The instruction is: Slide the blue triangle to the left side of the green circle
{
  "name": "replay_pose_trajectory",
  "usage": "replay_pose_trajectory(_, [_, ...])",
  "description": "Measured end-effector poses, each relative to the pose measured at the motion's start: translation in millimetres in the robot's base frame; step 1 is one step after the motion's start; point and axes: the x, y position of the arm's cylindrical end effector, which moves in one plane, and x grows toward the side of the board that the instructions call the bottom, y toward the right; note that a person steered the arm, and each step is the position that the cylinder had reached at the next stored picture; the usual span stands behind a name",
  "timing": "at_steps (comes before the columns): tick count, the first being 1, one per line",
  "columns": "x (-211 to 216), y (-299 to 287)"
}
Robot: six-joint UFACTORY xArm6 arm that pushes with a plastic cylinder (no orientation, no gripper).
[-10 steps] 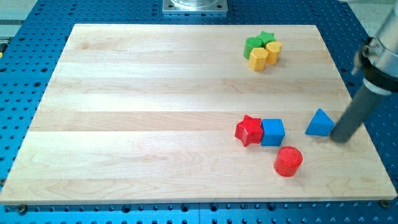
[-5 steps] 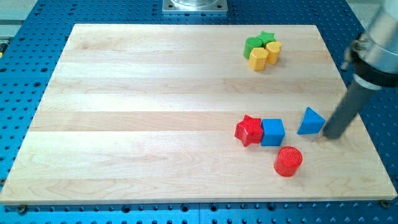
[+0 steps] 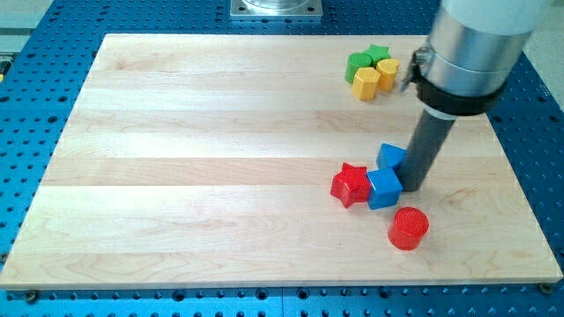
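Sitting low on the view's right half of the board (image 3: 176, 132), the blue triangle (image 3: 390, 156) is half hidden behind the rod, touching the blue cube (image 3: 384, 187) just below it; the red star (image 3: 350, 184) sits against that cube's left side. My tip (image 3: 409, 187) is at the triangle's right, beside the cube — a bare rod, with no jaws to open or hold anything. The red cylinder (image 3: 408, 228) lies just below; well above sit the green circle (image 3: 359, 63), green star (image 3: 378, 54) and two yellow blocks (image 3: 367, 83) — all bunched together.

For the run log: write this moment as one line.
my tip: right of blue cube | blue triangle: against rod's left, touching cube | green circle: far, view's top | goal: unmet
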Motion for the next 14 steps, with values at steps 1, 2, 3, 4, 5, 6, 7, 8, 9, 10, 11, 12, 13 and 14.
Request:
replay_pose_trajectory(1, [-34,-20])
replay_pose_trajectory(2, [-64,-45])
replay_pose_trajectory(3, [-77,-76])
replay_pose_trajectory(4, [-114,-97])
replay_pose_trajectory(5, [-124,-130])
replay_pose_trajectory(6, [-141,-158])
replay_pose_trajectory(7, [-145,-127])
replay_pose_trajectory(8, [-145,-118])
replay_pose_trajectory(9, [-143,-118])
replay_pose_trajectory(10, [-128,-118])
replay_pose_trajectory(11, [-119,-115])
replay_pose_trajectory(12, [-136,-101])
replay_pose_trajectory(13, [-165,-96])
replay_pose_trajectory(14, [-169,-95])
